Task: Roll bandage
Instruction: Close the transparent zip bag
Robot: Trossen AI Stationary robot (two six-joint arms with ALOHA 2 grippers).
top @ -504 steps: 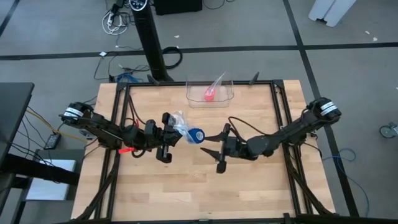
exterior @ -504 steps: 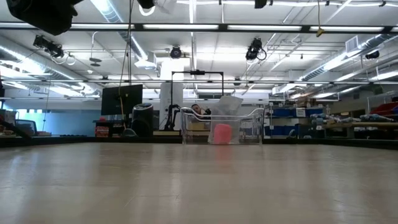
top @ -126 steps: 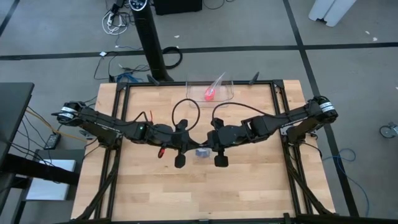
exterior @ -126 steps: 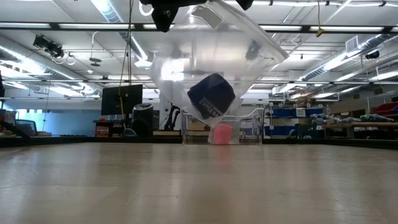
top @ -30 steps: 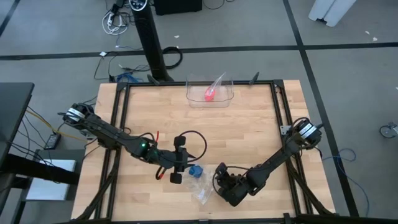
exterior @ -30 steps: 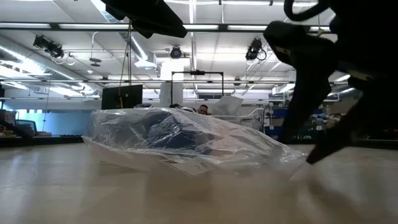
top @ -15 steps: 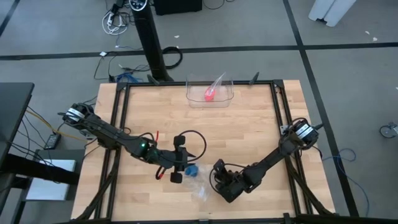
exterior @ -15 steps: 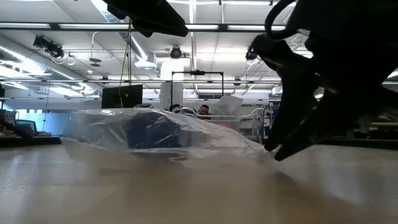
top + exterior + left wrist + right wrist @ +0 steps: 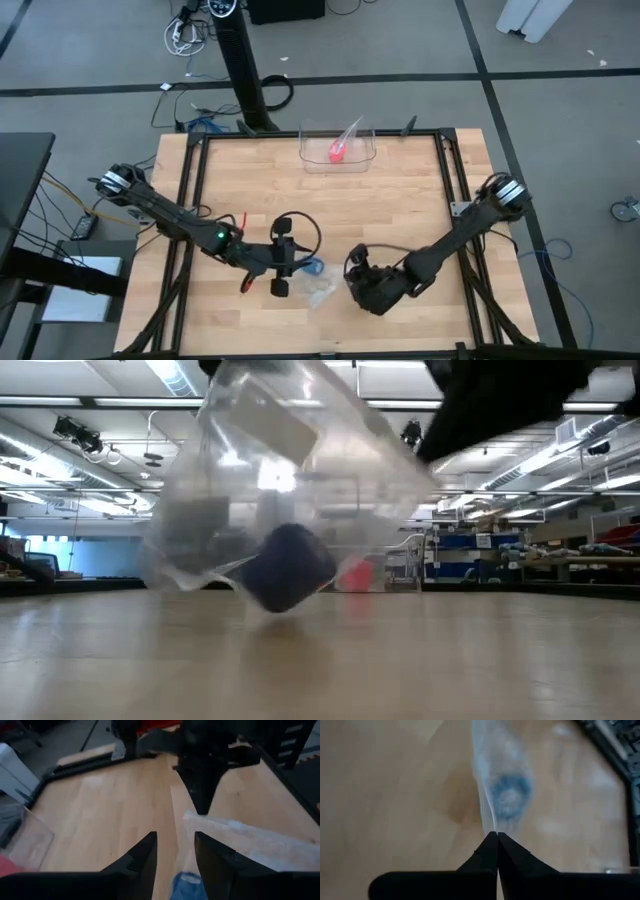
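Observation:
The bright blue bandage (image 9: 286,581), a small roll, sits in the lower part of a clear plastic bag (image 9: 300,470). The bag hangs close over the table; in the high view it (image 9: 322,289) lies between my two grippers. My right gripper (image 9: 496,836) is shut on the bag, with the roll (image 9: 509,796) showing through the plastic beyond its fingertips. My left gripper (image 9: 175,840) faces it with its fingers apart. Blue fabric (image 9: 188,886) shows low between those fingers, and the bag (image 9: 250,842) lies beside them. My right gripper pinches a thin edge of the bag (image 9: 492,822) between its two fingertips, slanting down and pointing toward the table's left. The left wrist view shows that corner (image 9: 192,816) at its fingertips. The bag hangs below, the roll in its lowest part. My left gripper: whether it touches the bag or roll, I cannot tell.
A clear bin (image 9: 365,150) stands at the far edge with a small pink-red roll (image 9: 336,152) in it. Black frame rails (image 9: 452,190) run along the table's sides. A cable loop (image 9: 296,228) arches over my left wrist. Bare wood lies toward the near edge.
My right gripper has taken hold of the bag, then gone up and a little toward the far edge. The bag lay flat and spread on the table; now it is lifted and hangs, with the roll dropped to its lower part.

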